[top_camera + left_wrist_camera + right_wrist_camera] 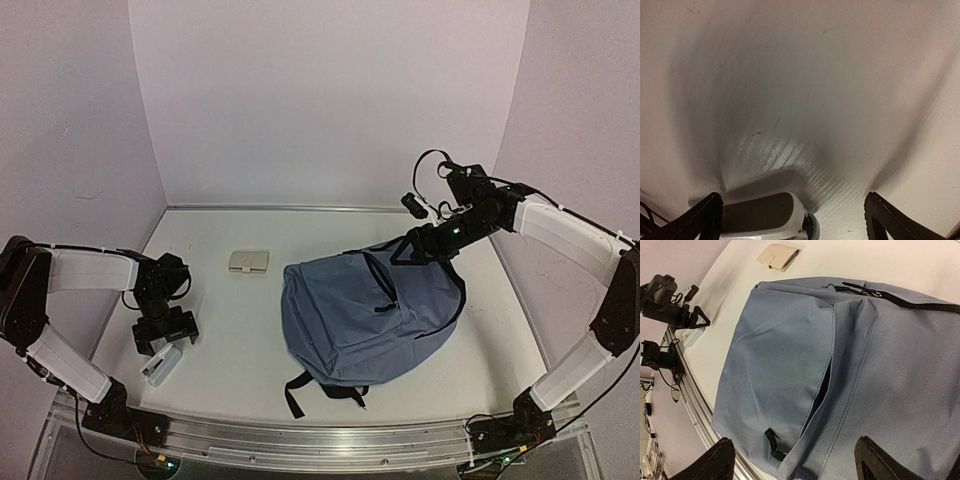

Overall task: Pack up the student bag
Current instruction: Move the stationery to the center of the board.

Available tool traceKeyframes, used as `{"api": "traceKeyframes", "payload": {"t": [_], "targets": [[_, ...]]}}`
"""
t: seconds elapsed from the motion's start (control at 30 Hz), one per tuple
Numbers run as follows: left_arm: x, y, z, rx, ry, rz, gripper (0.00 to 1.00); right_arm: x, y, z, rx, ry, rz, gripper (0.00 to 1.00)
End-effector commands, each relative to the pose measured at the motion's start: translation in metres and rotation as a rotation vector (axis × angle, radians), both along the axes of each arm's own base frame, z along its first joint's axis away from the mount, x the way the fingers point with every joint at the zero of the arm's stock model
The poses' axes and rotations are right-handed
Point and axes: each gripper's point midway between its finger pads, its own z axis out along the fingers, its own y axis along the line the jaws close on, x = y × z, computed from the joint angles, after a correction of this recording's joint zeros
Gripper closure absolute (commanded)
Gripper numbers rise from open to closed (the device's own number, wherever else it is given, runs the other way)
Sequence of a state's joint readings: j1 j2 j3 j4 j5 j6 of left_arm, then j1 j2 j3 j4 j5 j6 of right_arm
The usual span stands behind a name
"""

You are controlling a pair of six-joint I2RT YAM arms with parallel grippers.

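Top external view: the student bag lies flat at centre-right of the counter. The right jaws stand wide above its upper right corner, and the left jaws stand wide over a small white stapler at lower left. A cream notebook sits apart, upper middle. Left wrist view: the stapler lies off centre, close beside the finger at lower left, so a closing grip may nudge it sideways or pinch only its end. Right wrist view: the bag fills the frame, its front pocket zipper partly open. The soft cloth may bunch, or the bag may slide, if the jaws catch loose fabric.
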State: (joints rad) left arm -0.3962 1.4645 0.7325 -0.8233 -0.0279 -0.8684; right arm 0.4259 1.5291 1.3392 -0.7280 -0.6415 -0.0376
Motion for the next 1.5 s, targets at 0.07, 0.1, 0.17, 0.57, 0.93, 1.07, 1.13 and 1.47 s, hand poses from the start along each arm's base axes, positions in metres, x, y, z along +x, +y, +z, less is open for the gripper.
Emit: {"api": "traceKeyframes", "payload": {"t": [0.07,0.1,0.17,0.57,0.93,1.07,1.13,1.47], "targets": [[0.002,-0.037,0.013,-0.245,-0.082,-0.011,0.13,0.001,0.0,0.0,0.003,-0.001,0.006,0.17],[0.004,-0.042,0.015,-0.279,-0.099,-0.017,0.16,0.001,0.0,-0.002,0.003,0.004,0.007,0.17],[0.011,-0.052,0.02,-0.308,-0.133,-0.053,0.21,0.003,0.001,-0.004,0.003,0.014,0.007,0.17],[0.007,-0.051,0.068,-0.16,-0.167,-0.024,0.18,0.008,0.001,-0.005,-0.007,0.012,-0.002,0.17],[-0.039,-0.045,0.056,-0.137,-0.048,0.159,0.01,0.007,0.001,-0.012,-0.019,0.024,-0.002,0.17],[-0.04,-0.037,0.048,-0.083,-0.032,0.208,0.0,0.009,0.001,-0.012,-0.018,0.027,-0.003,0.17],[-0.037,-0.039,0.043,-0.078,-0.026,0.208,0.0,0.009,0.001,-0.011,-0.018,0.022,-0.004,0.17],[-0.016,-0.045,0.022,-0.047,-0.056,0.219,0.02,0.01,0.0,-0.012,-0.028,0.016,-0.01,0.17]]}}
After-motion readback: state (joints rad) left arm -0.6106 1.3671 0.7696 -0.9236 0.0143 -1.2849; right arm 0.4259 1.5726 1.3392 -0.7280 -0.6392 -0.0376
